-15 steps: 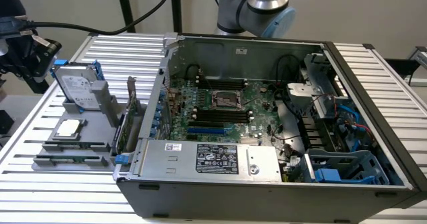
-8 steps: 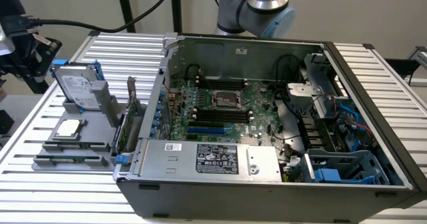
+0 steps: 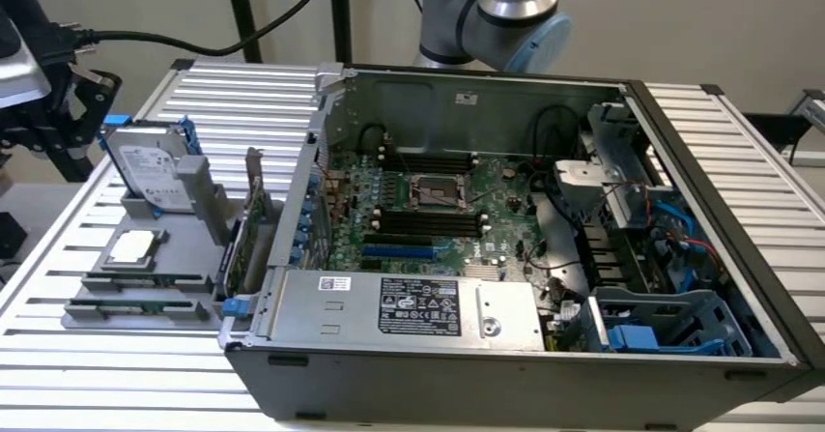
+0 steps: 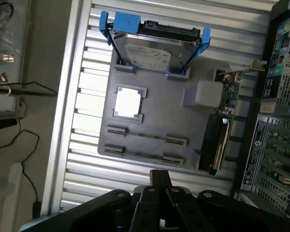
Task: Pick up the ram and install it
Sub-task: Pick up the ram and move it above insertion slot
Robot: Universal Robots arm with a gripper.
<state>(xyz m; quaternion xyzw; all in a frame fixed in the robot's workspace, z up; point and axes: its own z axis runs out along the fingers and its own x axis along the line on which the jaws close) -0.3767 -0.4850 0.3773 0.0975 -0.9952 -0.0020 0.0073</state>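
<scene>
One open computer case (image 3: pixel 516 384) takes up most of the slatted table (image 3: pixel 722 132). Just beside it, on the exterior view's left, sits a gray tray (image 4: pixel 154 121). It carries the hard drive (image 4: pixel 152 48) propped upright, the processor (image 4: pixel 128 102) lying flat, and the ram (image 4: pixel 146 136), thin sticks resting in two slots near the processor. My gripper (image 4: pixel 160 176) hovers above the tray, fingers pinched together and empty.

exterior view looks down slantwise on the open computer case (image 3: pixel 516 374) and gray tray (image 3: pixel 181 258); wrist view hangs seemingly straight above that shared gray tray (image 4: pixel 164 121), closer
</scene>
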